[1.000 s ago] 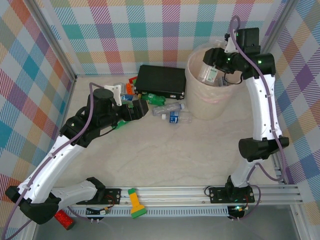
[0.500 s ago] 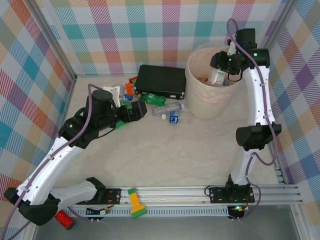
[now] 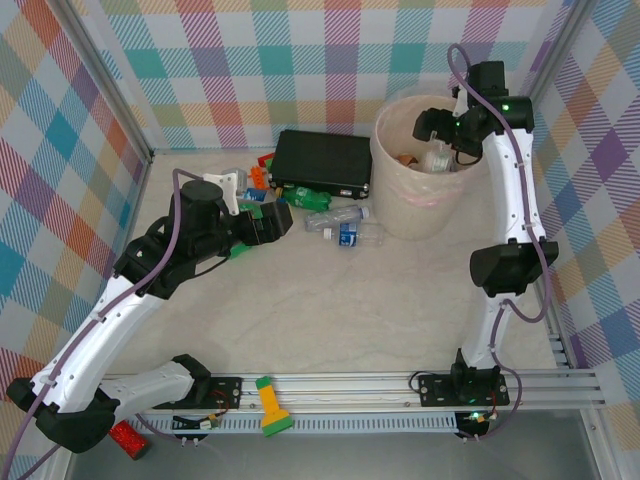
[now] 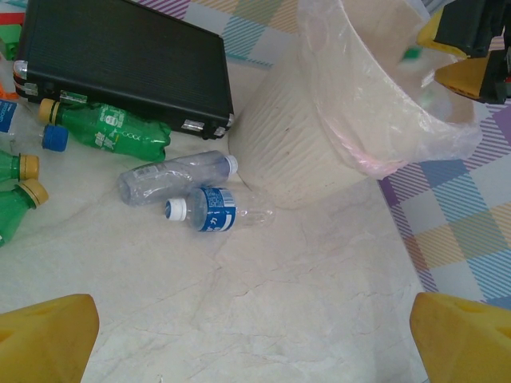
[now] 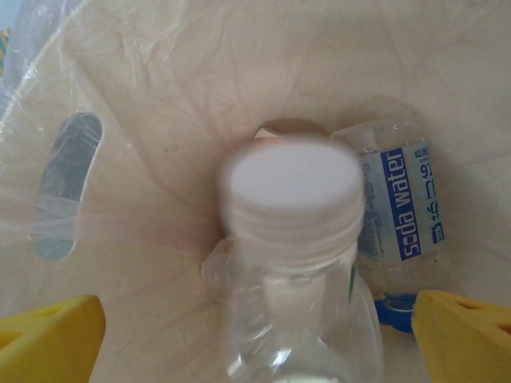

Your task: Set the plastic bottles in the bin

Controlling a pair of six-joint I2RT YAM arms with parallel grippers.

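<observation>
Clear bottle (image 5: 291, 239), frame centre, hangs between spread right jaws inside bin (image 5: 160, 120) — left jaws likewise spread.

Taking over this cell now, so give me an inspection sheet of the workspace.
Surface: pale marbled table.
Job's things: bin upright, bag-lined, soda water bottle inside; white-capped bottle blurred under the right gripper; green bottle and blue-label bottle lying by the black case.
Clutter: black case; flashlight; red object.
Grippers: left gripper open over table; right gripper open over bin.
Cables: purple cable along each arm.
Surroundings: checked walls.
</observation>
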